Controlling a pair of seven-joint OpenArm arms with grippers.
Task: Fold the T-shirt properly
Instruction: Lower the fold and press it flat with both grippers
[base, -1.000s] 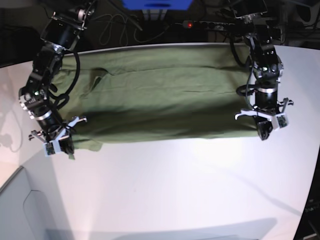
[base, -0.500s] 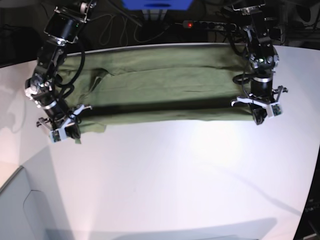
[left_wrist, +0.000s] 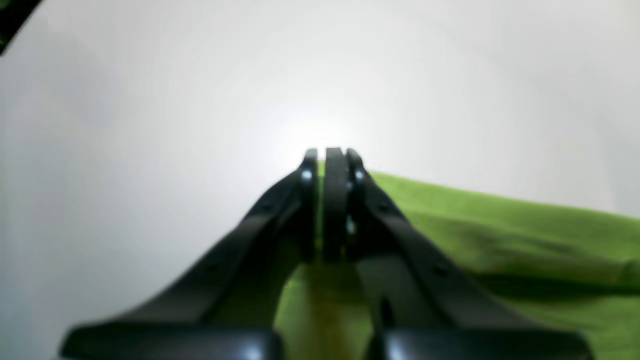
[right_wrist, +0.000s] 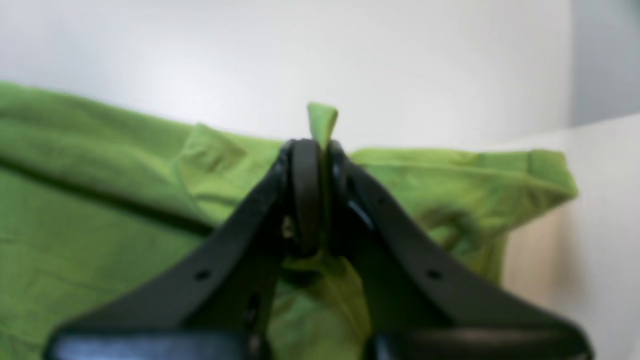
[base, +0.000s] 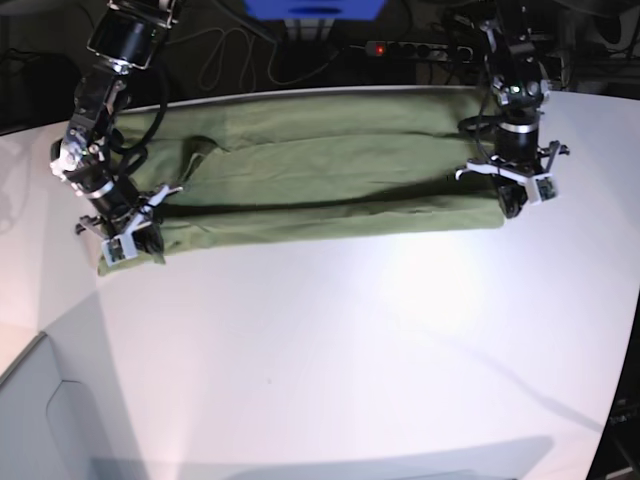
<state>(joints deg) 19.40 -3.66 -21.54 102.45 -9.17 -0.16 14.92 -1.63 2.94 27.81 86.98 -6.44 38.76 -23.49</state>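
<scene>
The T-shirt (base: 320, 175) is spread lengthwise across the far part of the white worktop (base: 360, 350), its near edge doubled over so that a long fold is formed from one arm to the other. The right hand (right_wrist: 320, 150) is pressed together on the cloth: in the right wrist view a small tab of green fabric is seen poking out above the fingertips, so a pinch on the shirt's end is shown plainly. The left hand (left_wrist: 332, 160) is also closed, with its fingers touching; green cloth is seen beneath and beside it, but no fabric is visible past the tips (the view is blurred), so a grip on the shirt is only judged likely, not confirmed.

In the base view the right hand (base: 128, 240) is held at the shirt's end on that view's left, and the left hand (base: 515, 200) at the opposite end, both low over the near fold.

Several faults could arise from here. If the cloth is held by one hand only, the fold would be dragged askew when the arms travel. If the two ends are not carried evenly, the hem would be laid crooked. The bunched sleeve (base: 195, 150) near the right arm could be trapped under the fold, and a lump would be left. A thin pinch could also slip out under tension.
</scene>
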